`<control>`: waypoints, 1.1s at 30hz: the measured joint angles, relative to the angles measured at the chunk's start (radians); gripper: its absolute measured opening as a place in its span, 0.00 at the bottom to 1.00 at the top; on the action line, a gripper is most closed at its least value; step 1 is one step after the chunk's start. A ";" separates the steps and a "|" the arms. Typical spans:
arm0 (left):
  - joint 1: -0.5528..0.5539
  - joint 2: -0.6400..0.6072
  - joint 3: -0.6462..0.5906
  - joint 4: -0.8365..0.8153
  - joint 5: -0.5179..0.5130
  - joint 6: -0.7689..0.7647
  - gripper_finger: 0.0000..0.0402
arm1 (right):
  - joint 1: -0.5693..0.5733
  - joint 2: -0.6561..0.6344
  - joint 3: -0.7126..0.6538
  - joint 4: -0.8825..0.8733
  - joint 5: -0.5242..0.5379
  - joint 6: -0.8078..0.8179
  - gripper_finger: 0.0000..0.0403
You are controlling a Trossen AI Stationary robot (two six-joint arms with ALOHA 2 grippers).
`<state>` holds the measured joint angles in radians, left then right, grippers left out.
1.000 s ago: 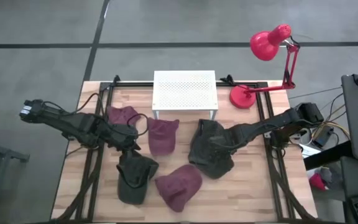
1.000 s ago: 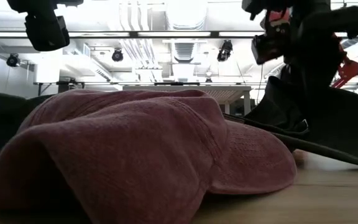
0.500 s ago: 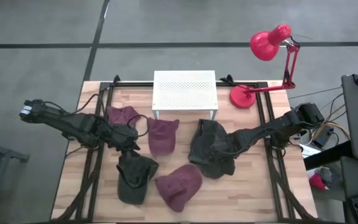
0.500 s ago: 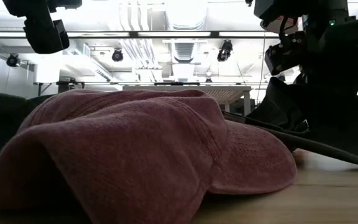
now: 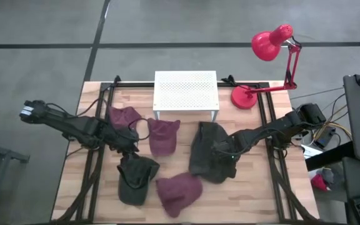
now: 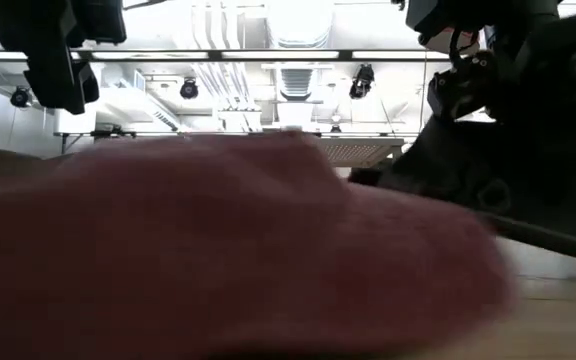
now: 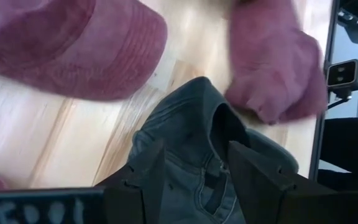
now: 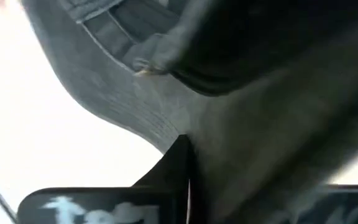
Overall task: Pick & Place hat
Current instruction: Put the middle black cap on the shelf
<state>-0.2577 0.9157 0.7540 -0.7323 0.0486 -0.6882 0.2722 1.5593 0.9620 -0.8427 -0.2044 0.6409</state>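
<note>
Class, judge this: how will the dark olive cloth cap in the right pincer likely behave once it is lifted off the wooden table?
The dark olive cloth cap looks crumpled and folded, so it will probably sag and drape. The right pincer, shut on its fabric, suggests it is light. Its brim may hold some shape.

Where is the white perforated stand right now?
In the high view the white stand sits at the table's far edge, centred, with the red lamp to its right and a maroon hat just in front of it.
</note>
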 joint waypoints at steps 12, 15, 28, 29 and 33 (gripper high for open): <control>0.000 0.000 -0.023 0.017 0.000 -0.023 0.42 | -0.010 -0.058 0.179 -0.006 0.047 -0.016 0.03; 0.000 0.000 -0.021 0.028 0.000 -0.017 0.42 | -0.030 -0.071 0.244 -0.006 0.132 -0.015 0.03; 0.000 0.000 -0.021 0.055 0.000 -0.016 0.42 | -0.266 -0.074 0.468 0.023 0.228 0.056 0.03; 0.000 0.000 -0.022 0.058 0.000 -0.016 0.42 | -0.299 -0.076 0.474 0.025 0.203 0.055 0.03; 0.000 0.000 -0.022 0.077 0.000 -0.017 0.42 | -0.444 -0.076 0.473 0.026 0.139 0.048 0.03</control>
<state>-0.2581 0.9161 0.7322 -0.6554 0.0486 -0.7048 -0.1714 1.4835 1.4353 -0.8169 -0.0652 0.6892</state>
